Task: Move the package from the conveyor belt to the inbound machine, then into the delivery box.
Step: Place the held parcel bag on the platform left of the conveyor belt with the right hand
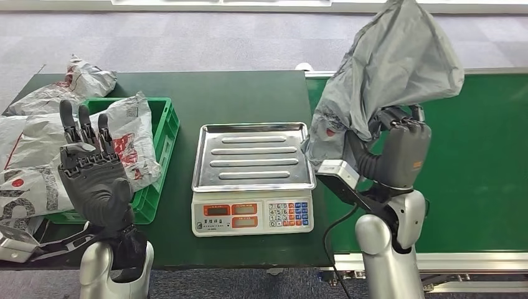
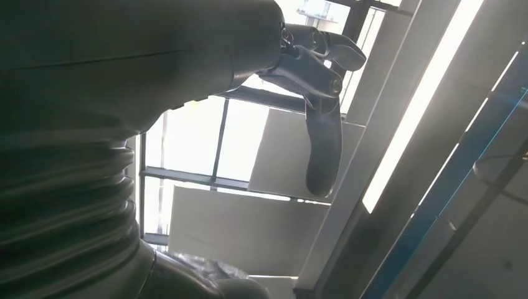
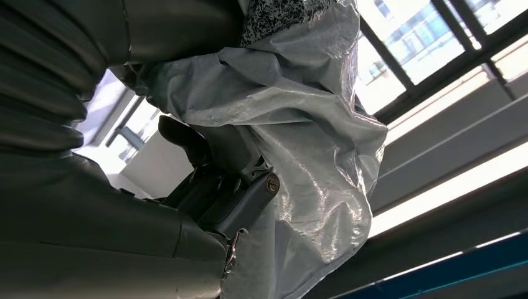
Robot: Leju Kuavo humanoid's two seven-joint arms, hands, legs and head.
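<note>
A parcel-sorting station in a logistics facility is showing here: a green conveyor belt is running along the frame's right, an electronic weighing scale is sitting at centre, and grey mailer bags are piling over a green crate at left.

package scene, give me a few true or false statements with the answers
1. The right hand holds the grey package lifted above the conveyor belt. True.
2. The scale tray carries a package. False: the tray is bare.
3. The left hand grips a package. False: it is raised with its fingers apart, holding nothing.
4. The green crate has packages in it. True.
</note>
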